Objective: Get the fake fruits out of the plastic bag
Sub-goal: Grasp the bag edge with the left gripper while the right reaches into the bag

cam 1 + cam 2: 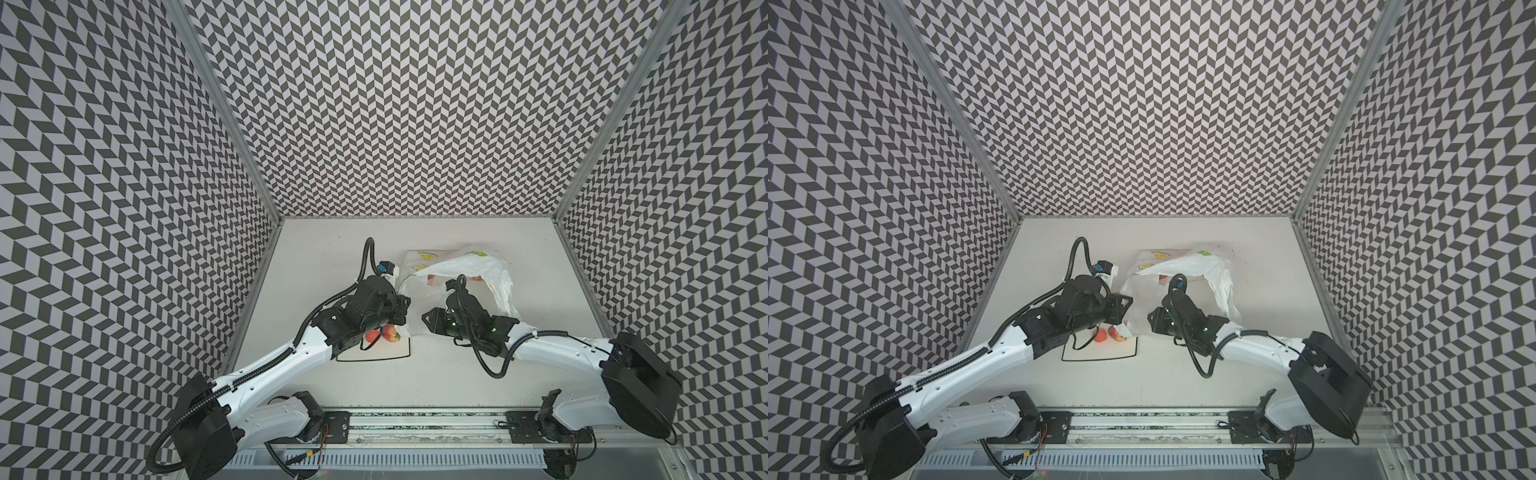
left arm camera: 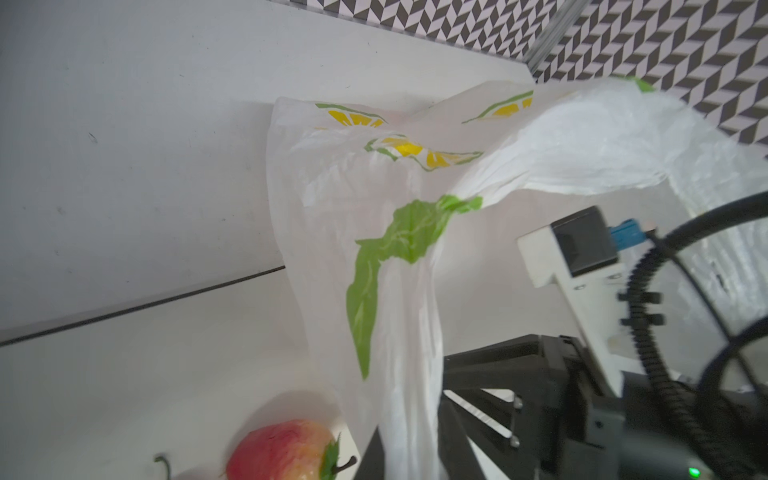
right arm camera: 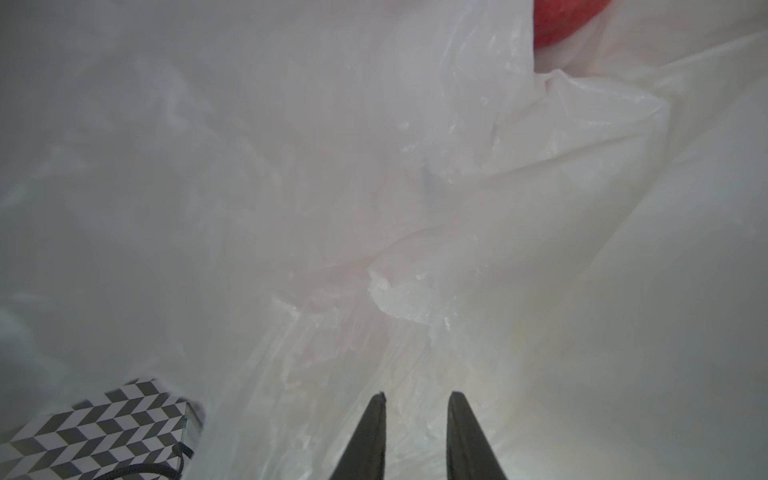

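Two fake fruits [image 1: 390, 332] sit on the black-rimmed plate [image 1: 374, 360] at the left, already out of the bag. One is red-yellow with green leaves, the other plain orange-red. Right beside them the left gripper [image 2: 409, 453] is clamped on a bunched strand of the plastic bag [image 1: 457, 266], which lies crumpled mid-table with its mouth lifted. The right gripper [image 3: 417, 399] reaches into that mouth, jaws a little apart with thin film all round. Deeper inside lies another red fruit [image 3: 561, 20].
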Available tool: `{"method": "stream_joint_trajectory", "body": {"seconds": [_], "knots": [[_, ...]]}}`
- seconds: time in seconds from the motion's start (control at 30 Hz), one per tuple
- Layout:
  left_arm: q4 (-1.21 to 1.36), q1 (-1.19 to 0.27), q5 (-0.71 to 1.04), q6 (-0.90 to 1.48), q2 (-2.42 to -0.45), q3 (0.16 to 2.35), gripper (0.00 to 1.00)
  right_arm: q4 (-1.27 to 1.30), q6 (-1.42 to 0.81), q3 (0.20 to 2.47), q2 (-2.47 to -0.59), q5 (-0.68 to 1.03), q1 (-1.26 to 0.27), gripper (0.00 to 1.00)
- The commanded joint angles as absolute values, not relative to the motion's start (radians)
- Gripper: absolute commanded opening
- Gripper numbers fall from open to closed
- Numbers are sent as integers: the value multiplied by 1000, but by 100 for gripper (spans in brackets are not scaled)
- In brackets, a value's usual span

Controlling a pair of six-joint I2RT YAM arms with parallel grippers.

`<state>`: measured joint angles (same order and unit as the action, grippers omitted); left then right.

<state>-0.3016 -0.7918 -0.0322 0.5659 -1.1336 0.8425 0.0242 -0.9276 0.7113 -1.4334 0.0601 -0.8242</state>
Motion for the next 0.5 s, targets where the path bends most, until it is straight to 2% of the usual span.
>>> {"method": "stream_joint_trajectory", "body": {"seconds": [0.0, 0.13, 0.47], "knots": [[-258, -799, -41, 545, -1137, 858, 9, 123, -1012, 740, -1473, 165, -783, 26], [-255, -800, -37, 531, -1133, 867, 0, 179, -1090, 747, -1512, 165, -722, 27], [-257, -828, -25, 509, -1110, 865, 0, 279, -1268, 826, -1642, 68, -591, 39]]}}
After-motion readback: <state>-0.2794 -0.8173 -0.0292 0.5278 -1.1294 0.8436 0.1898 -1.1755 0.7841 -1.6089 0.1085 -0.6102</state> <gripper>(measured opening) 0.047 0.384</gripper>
